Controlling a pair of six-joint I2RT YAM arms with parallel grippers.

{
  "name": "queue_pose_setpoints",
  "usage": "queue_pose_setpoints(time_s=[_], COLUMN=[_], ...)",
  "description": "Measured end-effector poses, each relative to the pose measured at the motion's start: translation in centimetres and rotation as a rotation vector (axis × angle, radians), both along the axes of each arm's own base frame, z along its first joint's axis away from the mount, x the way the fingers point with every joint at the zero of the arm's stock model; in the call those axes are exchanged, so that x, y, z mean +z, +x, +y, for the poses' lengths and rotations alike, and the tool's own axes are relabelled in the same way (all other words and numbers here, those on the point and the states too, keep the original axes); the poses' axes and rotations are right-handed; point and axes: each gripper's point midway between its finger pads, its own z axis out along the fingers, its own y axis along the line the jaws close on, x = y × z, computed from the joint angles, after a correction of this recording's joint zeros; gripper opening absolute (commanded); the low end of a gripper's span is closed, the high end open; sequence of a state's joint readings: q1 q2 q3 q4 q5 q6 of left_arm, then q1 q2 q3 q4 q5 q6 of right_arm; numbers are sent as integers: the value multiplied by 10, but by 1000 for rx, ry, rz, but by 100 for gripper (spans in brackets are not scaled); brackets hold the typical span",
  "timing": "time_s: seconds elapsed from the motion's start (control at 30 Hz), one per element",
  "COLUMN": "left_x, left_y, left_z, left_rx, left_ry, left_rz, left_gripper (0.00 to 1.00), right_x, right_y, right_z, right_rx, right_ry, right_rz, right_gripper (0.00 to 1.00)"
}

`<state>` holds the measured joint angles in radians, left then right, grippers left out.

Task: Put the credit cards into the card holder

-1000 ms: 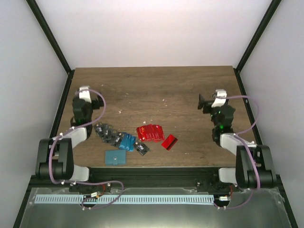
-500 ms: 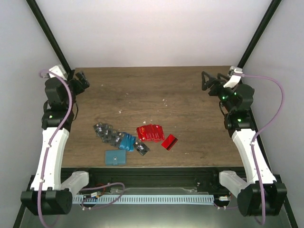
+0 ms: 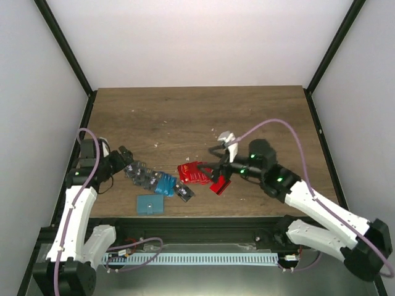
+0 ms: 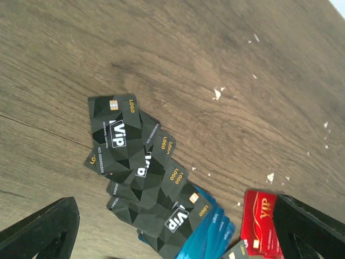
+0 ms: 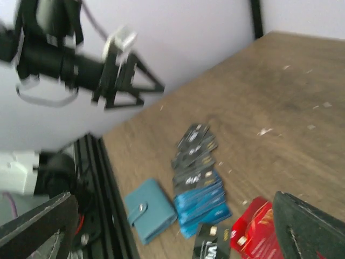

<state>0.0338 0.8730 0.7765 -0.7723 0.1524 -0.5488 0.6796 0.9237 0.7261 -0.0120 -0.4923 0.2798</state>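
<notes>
The credit cards lie fanned near the table's front: dark patterned ones (image 3: 139,172) (image 4: 135,172) (image 5: 194,154), blue ones (image 3: 165,184) (image 4: 213,232) (image 5: 202,205) and red ones (image 3: 196,172) (image 4: 261,221) (image 5: 259,234), plus a single red card (image 3: 220,184). The teal card holder (image 3: 150,204) (image 5: 148,210) lies flat and closed by its snap tab, in front of the blue cards. My left gripper (image 3: 123,155) (image 4: 175,216) hovers open over the dark cards. At the right end of the red pile, my right gripper (image 3: 218,165) (image 5: 173,208) is open. Neither holds anything.
The black frame rail (image 3: 203,225) (image 5: 102,178) runs along the table's front edge just in front of the card holder. Small white crumbs (image 4: 217,94) dot the wooden table (image 3: 197,117). The left arm's gripper shows in the right wrist view (image 5: 126,70).
Both arms have swung in from positions near the table's far corners toward the cards. The cards and card holder have not moved.
</notes>
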Motion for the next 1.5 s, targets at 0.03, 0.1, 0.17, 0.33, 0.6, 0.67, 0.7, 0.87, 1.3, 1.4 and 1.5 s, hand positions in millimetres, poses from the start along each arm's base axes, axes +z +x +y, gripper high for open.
queue_pose_setpoints(time_s=[0.03, 0.1, 0.17, 0.33, 0.6, 0.67, 0.7, 0.87, 1.3, 1.4, 1.5], left_x=[1, 11, 24, 52, 61, 58, 57, 57, 64, 63, 63], left_y=[-5, -10, -10, -6, -9, -10, -10, -10, -9, -8, -8], left_z=[-1, -2, -2, 3, 9, 11, 12, 15, 15, 13, 12], left_rx=[-6, -21, -38, -61, -32, -20, -16, -6, -3, -11, -18], left_ry=[-1, 10, 26, 84, 119, 127, 131, 143, 150, 149, 149], left_rz=[-1, -29, -52, -128, -212, -210, -211, -223, -254, -251, -252], left_gripper=[100, 100, 100, 100, 100, 100, 100, 100, 100, 100, 100], right_x=[-7, -24, -50, -120, -174, -179, -182, -207, -256, -256, -255], right_y=[-9, -29, -59, -107, -114, -110, -108, -97, -82, -79, -78], right_z=[9, 33, 65, 119, 166, 177, 184, 212, 223, 224, 224], right_rx=[32, 105, 216, 427, 589, 605, 612, 637, 634, 626, 623], right_ry=[-22, -84, -168, -388, -553, -567, -575, -630, -741, -743, -744], right_rz=[-8, -39, -83, -156, -284, -314, -328, -376, -410, -424, -429], right_gripper=[100, 100, 100, 98, 95, 92, 91, 89, 89, 90, 93])
